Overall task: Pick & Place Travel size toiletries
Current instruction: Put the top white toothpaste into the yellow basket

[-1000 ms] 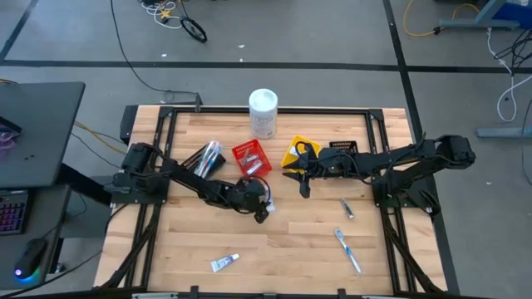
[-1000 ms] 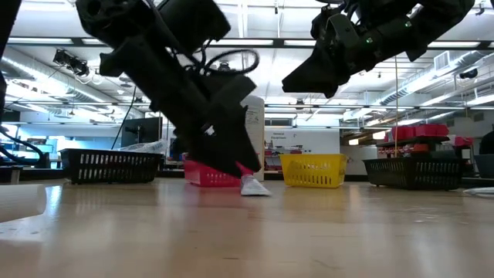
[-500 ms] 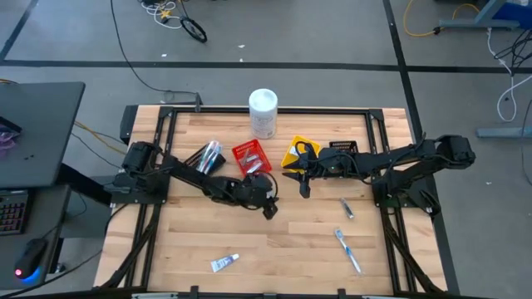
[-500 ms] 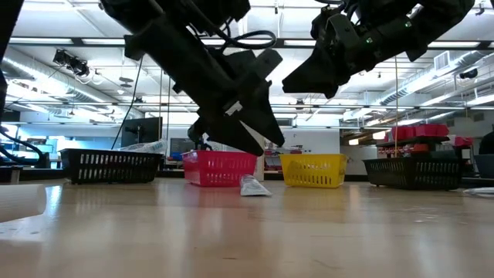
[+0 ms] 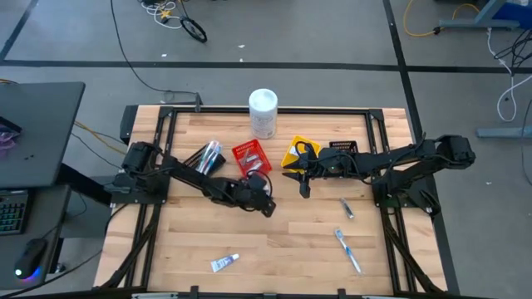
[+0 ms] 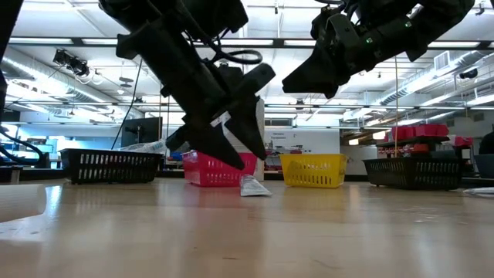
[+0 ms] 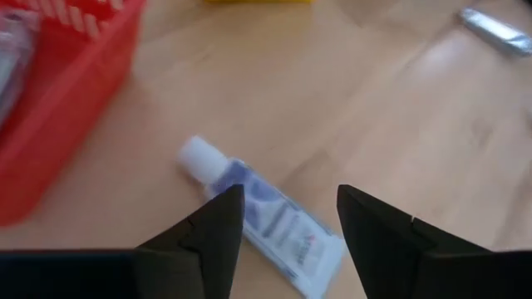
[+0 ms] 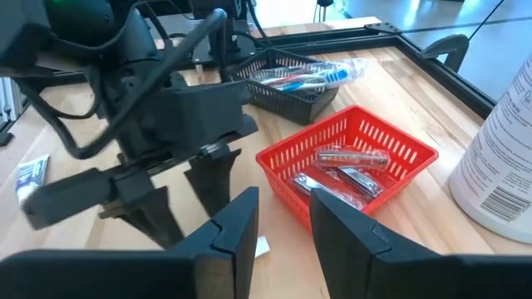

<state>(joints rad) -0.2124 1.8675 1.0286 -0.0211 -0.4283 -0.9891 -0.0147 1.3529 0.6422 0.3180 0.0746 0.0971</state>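
Observation:
A small white-blue toothpaste tube (image 7: pixel 274 228) lies flat on the table, its white cap (image 7: pixel 198 154) toward the red bin. My left gripper (image 7: pixel 287 224) hangs open just above the tube, one finger on either side of it. The low view shows this gripper (image 6: pixel 239 158) clear of the tube (image 6: pixel 253 187). My right gripper (image 5: pixel 304 189) hovers open above the table beside the yellow bin (image 5: pixel 298 154). A second toothpaste tube (image 5: pixel 224 263), a toothbrush (image 5: pixel 348 251) and a silvery tube (image 5: pixel 347 208) lie on the wood.
The red bin (image 5: pixel 251 158) holds small silvery items, and a black bin (image 5: pixel 205 158) holds wrapped toothbrushes. Another black bin (image 5: pixel 345 149) sits beside the yellow one. A tall white canister (image 5: pixel 263 113) stands at the far edge. Bare wood lies toward the near edge.
My left gripper rose from table level at the toothpaste tube and shifted a little toward the right, then came partway back down over it. The tube stayed lying where it was. My right arm kept still.

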